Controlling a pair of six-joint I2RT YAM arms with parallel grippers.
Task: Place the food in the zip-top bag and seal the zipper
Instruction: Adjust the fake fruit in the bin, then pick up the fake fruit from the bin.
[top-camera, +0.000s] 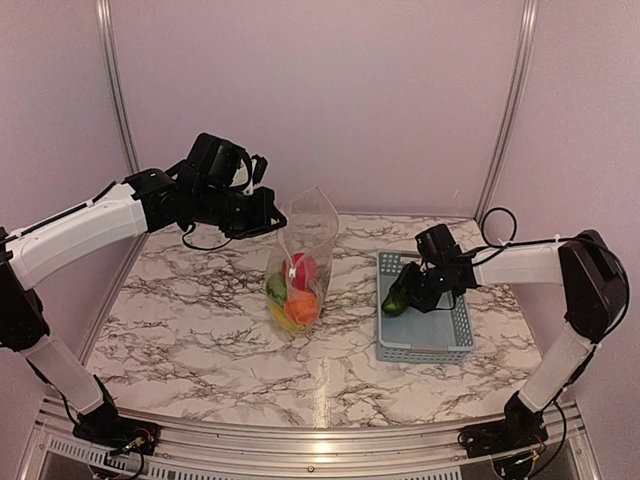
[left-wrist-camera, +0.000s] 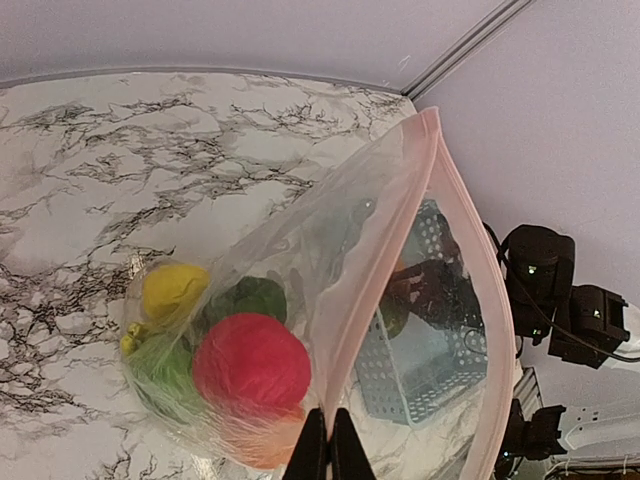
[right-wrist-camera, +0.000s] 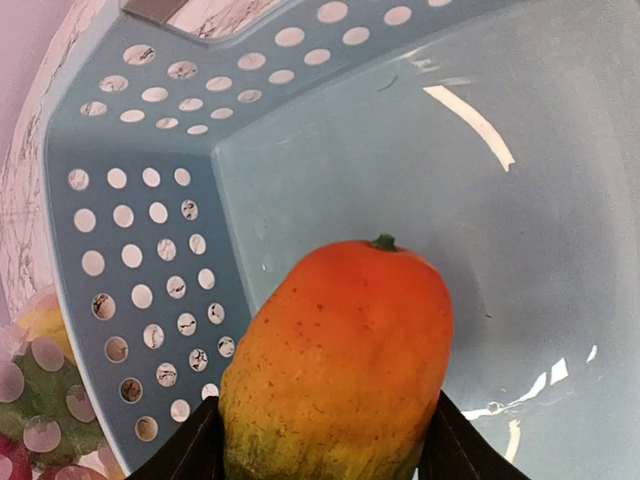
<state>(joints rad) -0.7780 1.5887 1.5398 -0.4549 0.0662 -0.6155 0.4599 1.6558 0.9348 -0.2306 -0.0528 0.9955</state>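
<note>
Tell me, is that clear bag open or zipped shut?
Open: the bag shows its pink zipper edges gaping wide apart; the left claw pinches one.

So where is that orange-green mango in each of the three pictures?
Top external: mango right of centre, at the basket's left end, between the right arm's jaws.
Left wrist: mango faint, right of centre, seen through the clear bag.
Right wrist: mango fills bottom centre, between the jaws.
Shared landmark: the perforated grey-blue basket.

Just a blue-grey perforated basket (top-camera: 426, 350) sitting on the right side of a marble-look tabletop (top-camera: 190, 330), with pinkish walls (top-camera: 320, 100) behind, I think.
</note>
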